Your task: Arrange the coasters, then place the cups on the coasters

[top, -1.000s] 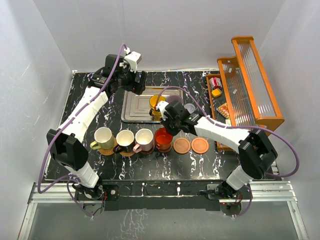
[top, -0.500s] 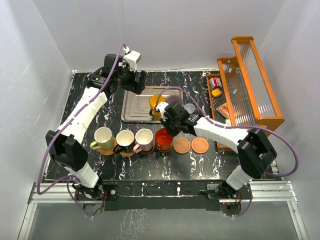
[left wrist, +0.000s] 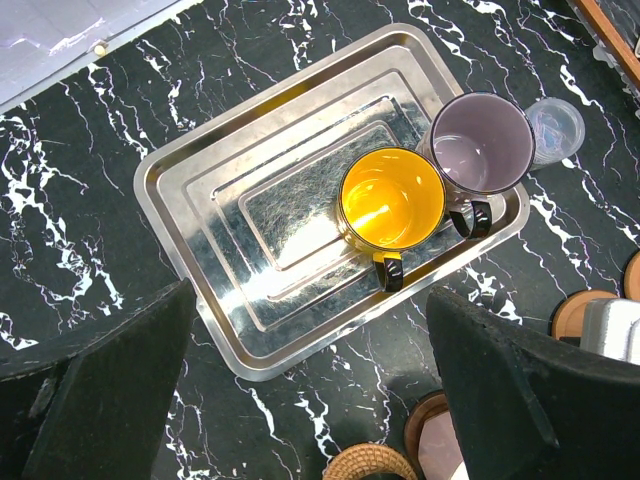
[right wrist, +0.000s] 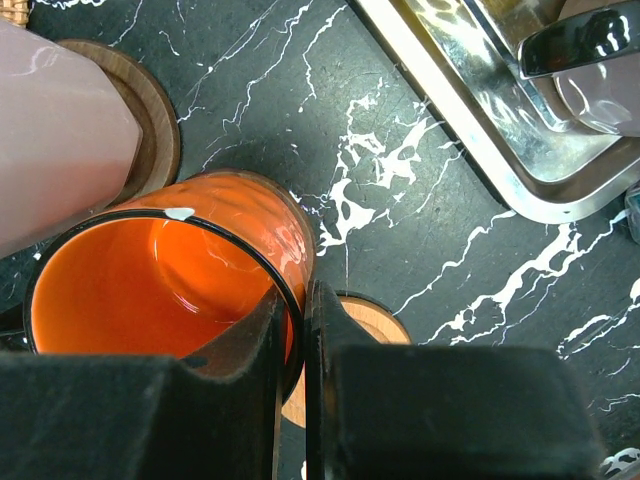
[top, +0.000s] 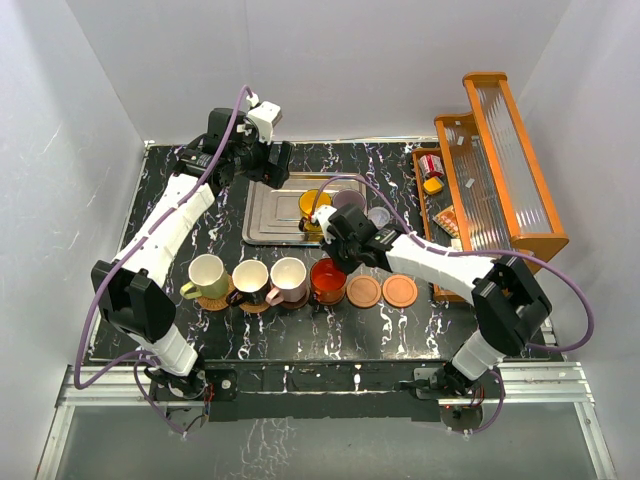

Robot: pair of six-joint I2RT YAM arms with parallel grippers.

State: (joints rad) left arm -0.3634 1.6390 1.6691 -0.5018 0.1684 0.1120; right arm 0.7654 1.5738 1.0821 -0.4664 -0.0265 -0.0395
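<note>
The orange cup (right wrist: 150,290) is clamped at its rim by the right gripper (right wrist: 297,310). One finger is seen inside the cup and the other outside, with the cup wall pinched between them. A wooden coaster (right wrist: 372,318) shows just beyond the outer finger, partly hidden under cup and finger (whether the cup is fully seated on it cannot be told).

Just to this gripper's left, the pink cup (top: 289,277) is set on a coaster of its own, close against the orange one. Farther left in the same row the black cup (top: 250,277) and then the green cup (top: 205,272) are found, each on a coaster. To the gripper's right and slightly nearer the arm bases, two bare coasters (top: 364,291) are laid side by side on the table (top: 200,200), with nothing on them.

Beyond the right gripper, on the far side, a steel tray (top: 270,215) is placed. The yellow cup (top: 312,203) and the purple cup (top: 347,203) are stood next to each other on its right part, handles turned toward the row. A small clear jar (top: 379,216) is seen on the table just off the tray's right edge, beside the purple cup.

The left gripper (left wrist: 310,295) is held above the tray with its fingers spread wide apart and nothing between them. Below it, toward its right finger, the yellow and purple cups are seen.
</note>
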